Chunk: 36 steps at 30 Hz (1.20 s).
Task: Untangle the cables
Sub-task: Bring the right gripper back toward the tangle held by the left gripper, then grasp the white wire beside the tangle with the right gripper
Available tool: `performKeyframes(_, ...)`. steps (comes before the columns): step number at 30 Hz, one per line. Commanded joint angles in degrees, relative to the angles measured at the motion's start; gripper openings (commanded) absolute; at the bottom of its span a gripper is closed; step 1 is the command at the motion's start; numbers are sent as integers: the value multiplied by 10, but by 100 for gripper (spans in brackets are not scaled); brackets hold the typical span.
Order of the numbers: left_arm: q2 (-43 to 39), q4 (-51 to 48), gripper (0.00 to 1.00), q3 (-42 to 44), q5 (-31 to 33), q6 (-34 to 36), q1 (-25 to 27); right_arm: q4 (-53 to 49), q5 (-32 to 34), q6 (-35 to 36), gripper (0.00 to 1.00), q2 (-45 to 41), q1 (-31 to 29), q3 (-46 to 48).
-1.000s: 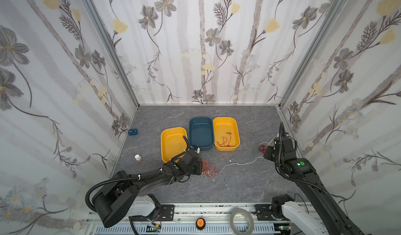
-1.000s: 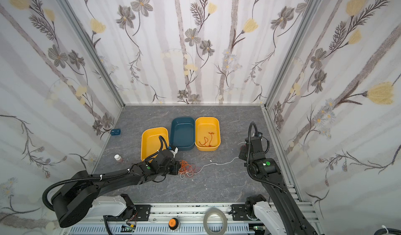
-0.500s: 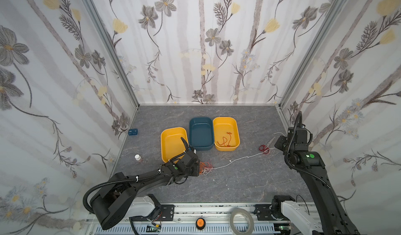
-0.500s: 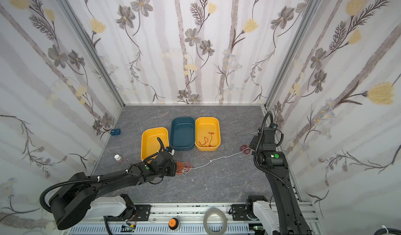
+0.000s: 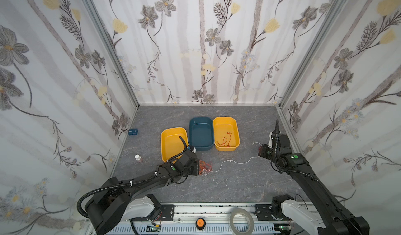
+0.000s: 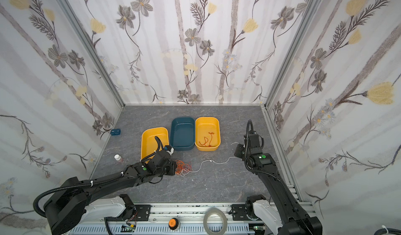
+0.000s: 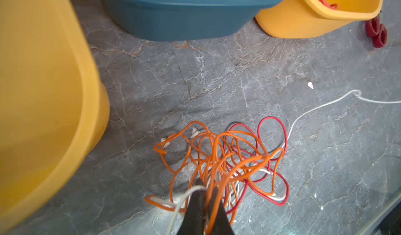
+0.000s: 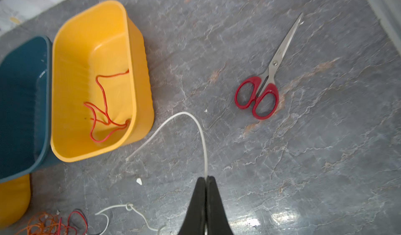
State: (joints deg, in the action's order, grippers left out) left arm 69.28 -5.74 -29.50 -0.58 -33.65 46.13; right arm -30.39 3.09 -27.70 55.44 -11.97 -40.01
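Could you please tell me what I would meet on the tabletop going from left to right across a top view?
Blue block, white-capped bottle, yellow tray, teal tray, second yellow tray, right gripper. The cable tangle overlaps the trays, so it is left out.

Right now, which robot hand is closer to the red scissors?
Right. The right gripper is close by the scissors, pinching the white cable. The left gripper is across the table, clamped on the cable tangle.

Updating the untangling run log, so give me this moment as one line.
left claw: shut on cable tangle | right claw: shut on white cable | red cable: in right yellow bin | scissors: lying untouched
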Motion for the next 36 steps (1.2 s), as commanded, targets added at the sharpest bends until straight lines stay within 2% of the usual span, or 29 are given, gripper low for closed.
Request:
performKeyframes(1,-5,19,4,-7,-5,-1,-1,0,-1,-25,3,1,-18,26)
performKeyframes(3,-6,23,3,-9,-6,-2,-1,-9,2,-29,6,-5,-30,43)
performKeyframes(5,-5,34,3,-8,-14,-4,-1,-14,3,-28,26,-13,-38,54)
performKeyframes(6,-4,38,2,-9,-20,-5,-1,-18,6,-26,30,-16,-41,56)
performKeyframes(10,-11,43,1,-10,-25,-6,-1,-38,33,-18,33,-23,-57,44)
performKeyframes(13,-12,45,0,-12,-26,-5,-1,-45,59,-15,39,-18,-88,25)
performKeyframes(17,-1,57,0,-9,-36,-10,-1,66,-67,-47,44,15,-137,28)
performKeyframes(19,1,60,0,-9,-37,-11,0,117,-94,-79,44,48,-181,21)
performKeyframes(24,-8,64,0,0,-35,-14,3,189,-85,-125,48,156,-290,-19)
performKeyframes(30,-22,67,0,12,-31,-18,4,257,-88,-182,49,254,-322,-37)
performKeyframes(32,-26,69,0,16,-30,-19,5,246,-70,-182,51,277,-351,-55)
performKeyframes(33,-28,67,0,17,-29,-20,5,234,-62,-184,55,289,-356,-63)
performKeyframes(36,-32,67,0,20,-28,-21,6,241,-68,-204,57,304,-363,-60)
